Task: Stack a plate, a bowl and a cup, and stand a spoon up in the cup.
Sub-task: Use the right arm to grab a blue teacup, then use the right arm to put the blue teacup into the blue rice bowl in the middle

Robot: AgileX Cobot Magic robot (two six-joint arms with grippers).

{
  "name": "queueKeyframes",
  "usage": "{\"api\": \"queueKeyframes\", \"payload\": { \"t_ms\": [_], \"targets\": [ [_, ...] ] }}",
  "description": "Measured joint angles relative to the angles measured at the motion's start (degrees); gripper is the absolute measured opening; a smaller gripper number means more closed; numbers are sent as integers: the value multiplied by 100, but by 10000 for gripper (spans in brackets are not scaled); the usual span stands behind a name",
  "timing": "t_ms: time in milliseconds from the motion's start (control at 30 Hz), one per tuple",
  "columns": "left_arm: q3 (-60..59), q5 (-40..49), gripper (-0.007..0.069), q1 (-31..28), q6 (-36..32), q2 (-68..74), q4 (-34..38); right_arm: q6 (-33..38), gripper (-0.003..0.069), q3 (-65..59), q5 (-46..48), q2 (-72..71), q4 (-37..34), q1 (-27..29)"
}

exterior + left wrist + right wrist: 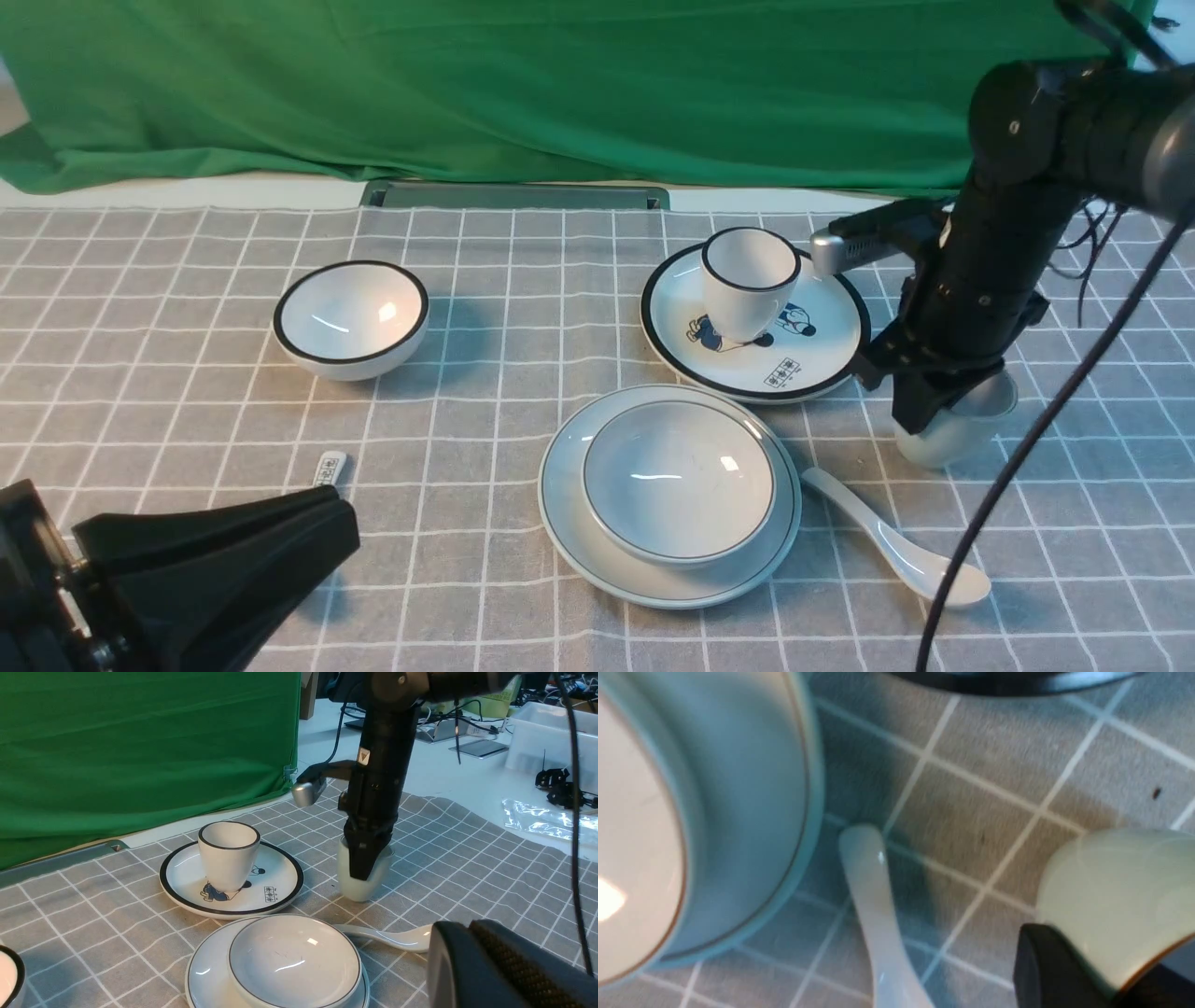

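My right gripper (920, 411) is closed on the pale cup (971, 420), pinching its wall; my left gripper (341, 523) is shut, holding 0 things.

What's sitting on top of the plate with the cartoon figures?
A white, black-rimmed cup stands on the plate; whatever print lies beneath its base is hidden.
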State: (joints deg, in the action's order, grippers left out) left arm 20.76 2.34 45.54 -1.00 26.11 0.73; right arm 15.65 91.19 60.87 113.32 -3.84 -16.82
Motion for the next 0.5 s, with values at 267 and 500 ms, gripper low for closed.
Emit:
{"api": "queueKeyframes", "payload": {
  "t_ms": [267,500],
  "targets": [
    [0,16,10,0,-136,0,-73,-185,81,6,260,-1198,-317,-1661],
    [0,16,11,0,-206,0,-73,-303,81,11,-365,-690,-412,-2437]
  ]
}}
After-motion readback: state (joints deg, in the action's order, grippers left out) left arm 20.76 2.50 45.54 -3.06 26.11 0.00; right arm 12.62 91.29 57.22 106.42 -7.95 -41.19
